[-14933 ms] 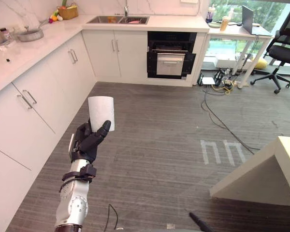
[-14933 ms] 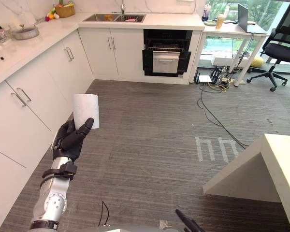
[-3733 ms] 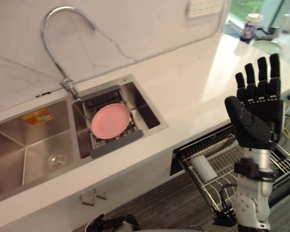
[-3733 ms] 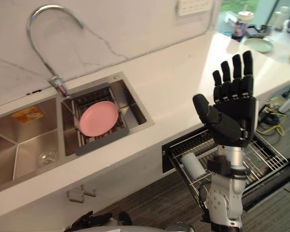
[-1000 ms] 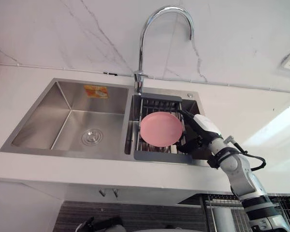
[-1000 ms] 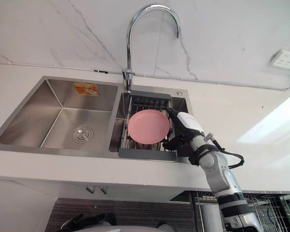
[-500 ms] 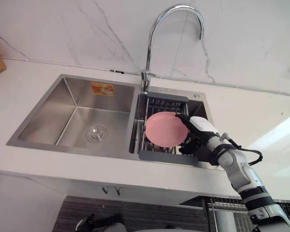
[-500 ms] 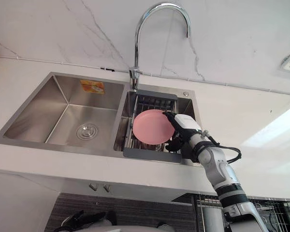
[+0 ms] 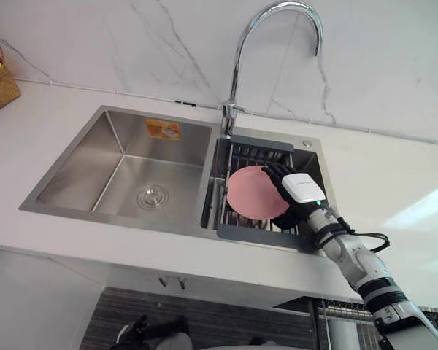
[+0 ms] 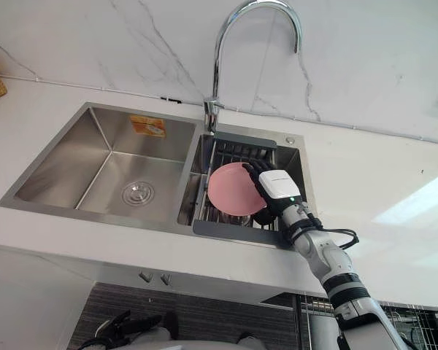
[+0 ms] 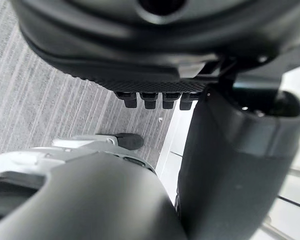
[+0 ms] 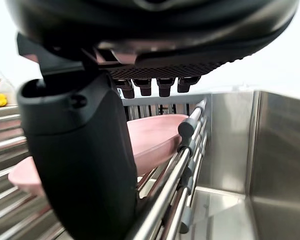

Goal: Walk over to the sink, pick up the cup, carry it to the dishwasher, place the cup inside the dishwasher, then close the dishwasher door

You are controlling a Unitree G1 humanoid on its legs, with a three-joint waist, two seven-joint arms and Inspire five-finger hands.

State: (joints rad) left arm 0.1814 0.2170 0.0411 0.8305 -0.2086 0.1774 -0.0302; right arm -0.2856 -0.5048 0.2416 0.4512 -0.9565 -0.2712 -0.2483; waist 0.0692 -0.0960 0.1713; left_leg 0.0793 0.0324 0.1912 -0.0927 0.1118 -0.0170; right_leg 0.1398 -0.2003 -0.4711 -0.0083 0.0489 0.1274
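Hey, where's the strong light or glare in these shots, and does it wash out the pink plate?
Left eye view: a sunlit patch brightens the countertop at right; the pink plate at the right hand is evenly lit. Right wrist view: the background above the sink wall is blown white.

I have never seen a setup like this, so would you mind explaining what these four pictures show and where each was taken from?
This is a two-legged humanoid robot with dark, fingered hands. The two wide pictures come from a stereo camera on its head, looking down at a white worktop with a steel double sink and a curved faucet. The two close pictures come from cameras on its wrists, each looking along its own hand. In the sink's right basin a wire rack carries a pink plate. The right robot hand reaches in against that plate's edge, not clamped on it. The left robot hand hangs low near the floor, holding nothing.
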